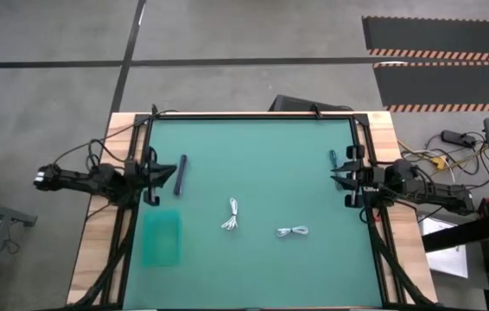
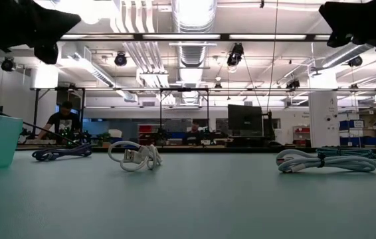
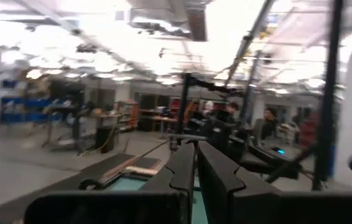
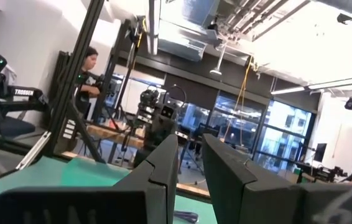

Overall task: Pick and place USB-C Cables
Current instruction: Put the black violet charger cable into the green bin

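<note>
The worktop (image 1: 253, 259) is a smooth, matt green mat, framed by pale bare wood (image 1: 98, 259) along its side edges. The two white cables (image 1: 231, 216) (image 1: 293, 231) look like smooth, slightly glossy plastic. A dark cable (image 1: 180, 175) near the left edge looks matt. The green bin (image 1: 161, 239) is translucent plastic. The gripper fingers (image 4: 226, 180) are matt black plastic. The floor is dull grey concrete.

Two dark, jointed arms trail thin black wires; each ends in flat, angular black fingers (image 4: 232, 180).
</note>
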Action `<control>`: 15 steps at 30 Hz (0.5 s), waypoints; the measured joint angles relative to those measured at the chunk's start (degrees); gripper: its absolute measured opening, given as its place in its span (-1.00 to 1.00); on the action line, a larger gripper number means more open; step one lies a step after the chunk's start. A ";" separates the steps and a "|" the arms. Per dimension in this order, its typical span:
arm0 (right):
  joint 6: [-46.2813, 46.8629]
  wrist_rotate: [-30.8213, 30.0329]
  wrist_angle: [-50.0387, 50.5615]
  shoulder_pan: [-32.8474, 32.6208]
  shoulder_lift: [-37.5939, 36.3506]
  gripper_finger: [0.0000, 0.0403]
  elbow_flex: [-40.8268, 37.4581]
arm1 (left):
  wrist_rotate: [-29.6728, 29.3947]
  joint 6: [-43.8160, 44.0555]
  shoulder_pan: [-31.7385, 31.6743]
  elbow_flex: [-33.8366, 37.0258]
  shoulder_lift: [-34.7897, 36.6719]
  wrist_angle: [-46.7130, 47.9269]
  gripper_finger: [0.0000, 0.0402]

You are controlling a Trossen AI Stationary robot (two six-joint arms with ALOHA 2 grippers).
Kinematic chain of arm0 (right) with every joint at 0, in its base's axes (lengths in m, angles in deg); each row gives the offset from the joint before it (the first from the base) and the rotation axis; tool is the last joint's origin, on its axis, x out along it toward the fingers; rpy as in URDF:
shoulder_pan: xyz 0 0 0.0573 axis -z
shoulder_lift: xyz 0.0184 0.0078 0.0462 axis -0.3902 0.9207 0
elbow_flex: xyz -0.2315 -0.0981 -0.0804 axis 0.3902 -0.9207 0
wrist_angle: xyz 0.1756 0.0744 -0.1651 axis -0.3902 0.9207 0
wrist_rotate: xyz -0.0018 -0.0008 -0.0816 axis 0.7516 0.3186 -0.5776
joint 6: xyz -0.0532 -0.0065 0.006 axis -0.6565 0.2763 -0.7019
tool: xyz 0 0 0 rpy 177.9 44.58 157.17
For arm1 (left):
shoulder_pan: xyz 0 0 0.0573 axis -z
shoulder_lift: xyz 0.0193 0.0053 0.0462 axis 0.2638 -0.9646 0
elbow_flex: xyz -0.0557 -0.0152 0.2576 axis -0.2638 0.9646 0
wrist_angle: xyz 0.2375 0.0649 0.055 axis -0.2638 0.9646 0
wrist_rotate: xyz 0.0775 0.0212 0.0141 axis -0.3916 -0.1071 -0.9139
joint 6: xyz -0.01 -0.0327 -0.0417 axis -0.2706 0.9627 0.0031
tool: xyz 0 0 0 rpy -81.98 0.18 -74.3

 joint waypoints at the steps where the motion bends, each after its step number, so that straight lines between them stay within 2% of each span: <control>1: 0.02 0.02 -0.17 0.00 -0.02 -0.69 0.10 | -1.85 1.26 -0.02 0.00 -0.52 -0.16 -0.98; 7: 0.03 0.02 -0.34 0.00 -0.07 -0.69 0.21 | -11.88 9.18 -0.02 0.00 -5.19 -0.38 -0.98; 15: -0.45 -0.96 -0.47 0.00 -0.07 -0.69 0.34 | -18.84 15.88 -0.02 -2.93 -14.17 -0.23 -0.98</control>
